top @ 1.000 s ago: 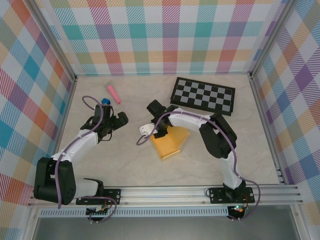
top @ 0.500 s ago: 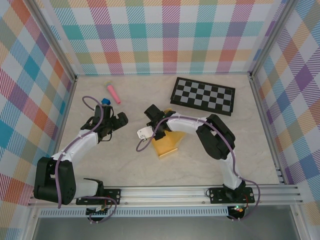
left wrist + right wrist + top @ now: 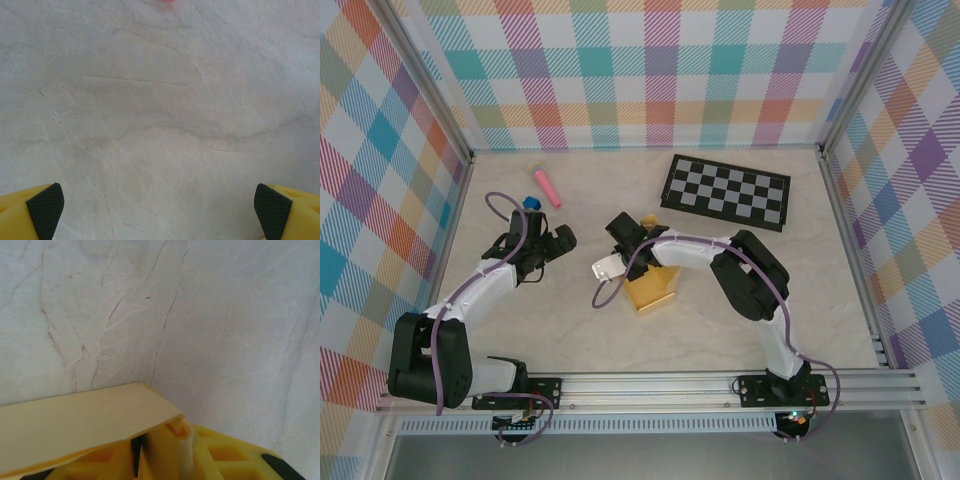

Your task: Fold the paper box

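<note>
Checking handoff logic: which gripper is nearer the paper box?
Right. The right gripper is on the paper box, cardboard between its fingers; the left gripper hangs open, apart, off to the box's left.

The paper box, yellow-orange thin cardboard, lies partly folded near the checkered board, on its near side, one flap raised.

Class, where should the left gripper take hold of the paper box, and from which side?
On the paper box, probably the thin near-left edge, approached low from the left by the open left gripper. The card lies low, so only an edge fits between fingers, and the right gripper crowds its far-left corner.
</note>
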